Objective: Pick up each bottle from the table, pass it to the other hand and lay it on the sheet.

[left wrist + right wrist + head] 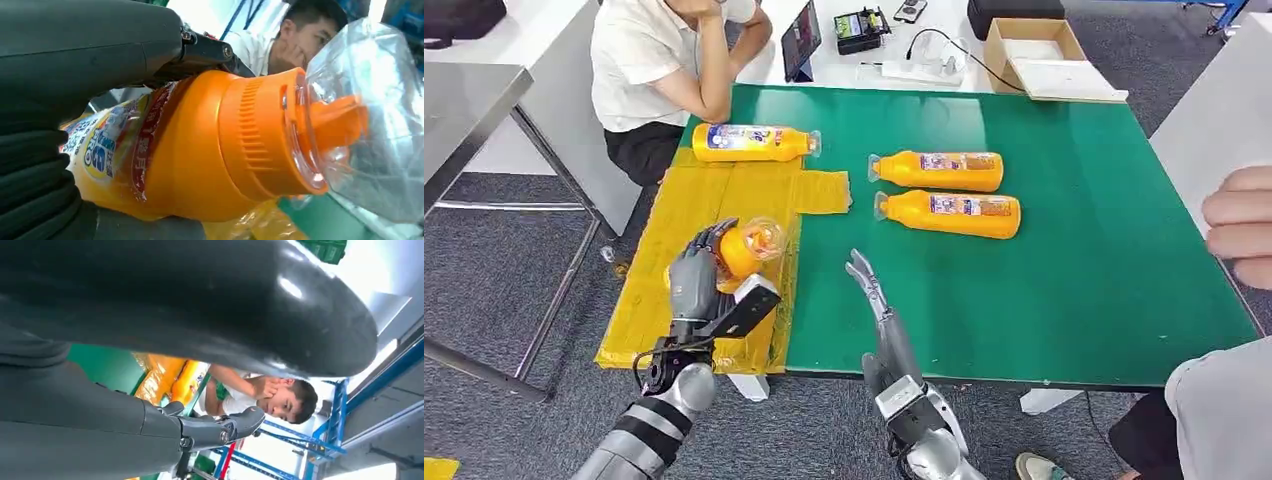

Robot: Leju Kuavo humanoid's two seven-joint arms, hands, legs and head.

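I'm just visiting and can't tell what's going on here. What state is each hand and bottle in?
Left hand: holds an orange bottle over the yellow sheet.
Held bottle: in the air, clear cap on.
Right hand: empty, fingers out straight.
Bottle on sheet: lying down.
Two bottles on green mat: lying down, side by side.

Robotics lab or test room, grey carpet tiles [494,270], green-topped counter [1074,260] set up as a work station, white desks behind with a tablet [801,40], charger and cables [924,60], cardboard box [1034,50], blue metal racking [310,440], seated person [664,70] watching
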